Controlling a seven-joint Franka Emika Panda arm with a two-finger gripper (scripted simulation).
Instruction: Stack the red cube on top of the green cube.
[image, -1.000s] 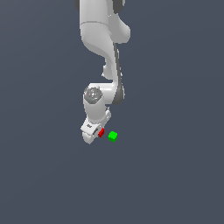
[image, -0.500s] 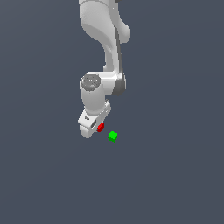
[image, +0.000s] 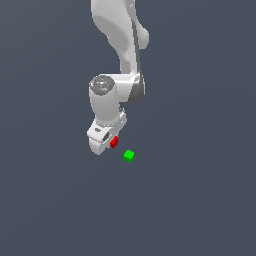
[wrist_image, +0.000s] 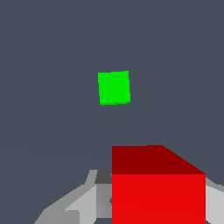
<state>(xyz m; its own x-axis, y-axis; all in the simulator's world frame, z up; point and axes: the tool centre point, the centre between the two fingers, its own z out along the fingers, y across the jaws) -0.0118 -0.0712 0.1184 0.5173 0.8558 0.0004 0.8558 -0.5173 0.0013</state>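
Exterior view: gripper (image: 111, 143) clamped on red cube (image: 114, 142), carried clear of the grey floor (image: 200, 200). Green cube (image: 129, 156) on floor, just beside, toward the exterior view's right and lower.

Wrist view: red cube (wrist_image: 158, 188) large in foreground, pinched between fingers (wrist_image: 78, 205). Green cube (wrist_image: 114, 88) apart from it, alone on floor (wrist_image: 43, 65).

Tiny red cube (image: 114, 142) in the gripper (image: 111, 141), near small green cube (image: 129, 156), not touching.

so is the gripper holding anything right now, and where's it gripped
The gripper holds the red cube between its fingers, by opposite side faces. The green cube lies free.
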